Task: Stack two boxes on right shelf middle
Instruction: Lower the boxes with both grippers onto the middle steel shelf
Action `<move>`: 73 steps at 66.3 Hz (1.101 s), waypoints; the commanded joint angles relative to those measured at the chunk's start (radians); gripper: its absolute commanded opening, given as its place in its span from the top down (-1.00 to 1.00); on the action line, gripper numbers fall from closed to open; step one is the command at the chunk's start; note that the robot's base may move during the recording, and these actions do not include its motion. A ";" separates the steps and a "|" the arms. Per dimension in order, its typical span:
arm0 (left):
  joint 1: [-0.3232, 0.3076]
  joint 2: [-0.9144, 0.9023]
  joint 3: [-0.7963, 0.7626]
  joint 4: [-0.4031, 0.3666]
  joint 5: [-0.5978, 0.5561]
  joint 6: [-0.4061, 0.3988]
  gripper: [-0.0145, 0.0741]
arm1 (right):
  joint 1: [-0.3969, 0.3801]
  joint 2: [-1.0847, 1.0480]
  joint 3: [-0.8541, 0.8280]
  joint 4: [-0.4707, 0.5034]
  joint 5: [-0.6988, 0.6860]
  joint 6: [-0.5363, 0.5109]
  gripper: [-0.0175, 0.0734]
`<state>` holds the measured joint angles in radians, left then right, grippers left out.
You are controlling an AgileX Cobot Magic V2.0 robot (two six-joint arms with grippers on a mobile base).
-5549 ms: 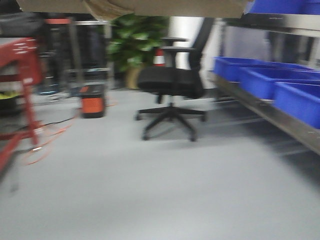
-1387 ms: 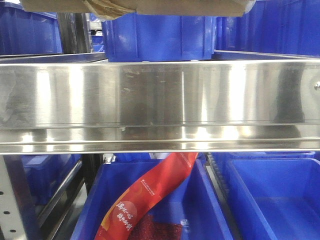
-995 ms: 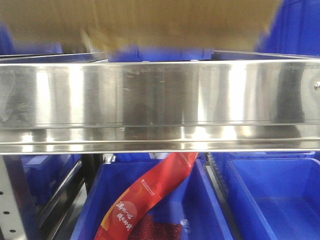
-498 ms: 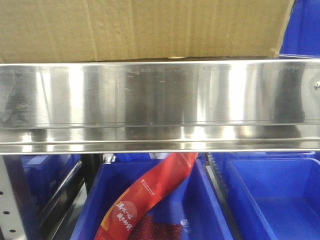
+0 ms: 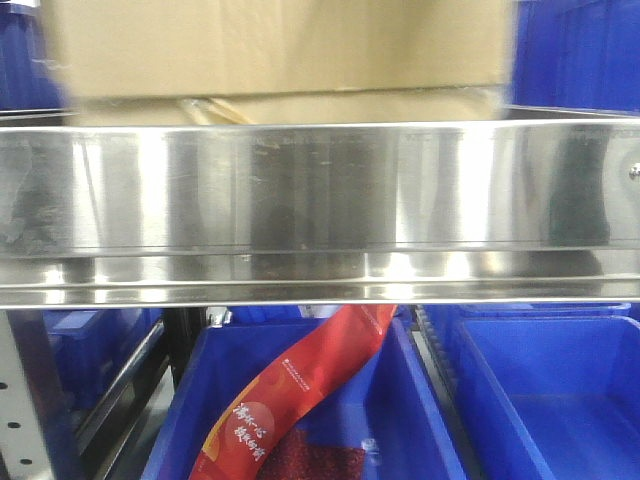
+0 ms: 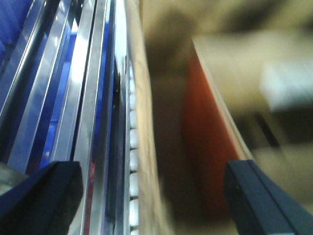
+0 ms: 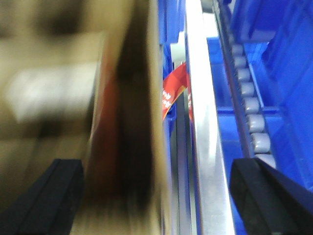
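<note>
Blur smears both wrist views, so the cardboard there reads only as brown planes with an orange-red inner face, and no seam between boxes can be made out. In the front view a box shows above the shelf, cut off by the top edge and soft with motion, and below its face a thin strip with a peeling tape flap clears the rim. Whether the strip is part of the same box or of another, and so whether two boxes touch there, cannot be told.

The shelf's mirror-like steel front rim spans the whole width, a small bolt near its right end. Under it stand two blue bins; the left bin holds two red packets, the right bin shows only bare floor. More blue bins sit behind the box.

The left gripper has its two dark fingers spread wide, cardboard between them; the right gripper is likewise spread wide. Contact with the cardboard cannot be judged.
</note>
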<state>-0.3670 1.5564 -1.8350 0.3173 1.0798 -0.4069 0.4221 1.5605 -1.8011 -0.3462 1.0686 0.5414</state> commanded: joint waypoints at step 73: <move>0.005 -0.933 1.245 -0.093 -0.776 -0.049 0.92 | -0.003 -0.787 1.156 -0.036 -0.841 -0.027 0.98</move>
<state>-0.3670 0.6996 -0.6353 0.2266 0.3125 -0.4479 0.4221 0.8395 -0.6928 -0.3690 0.2494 0.5210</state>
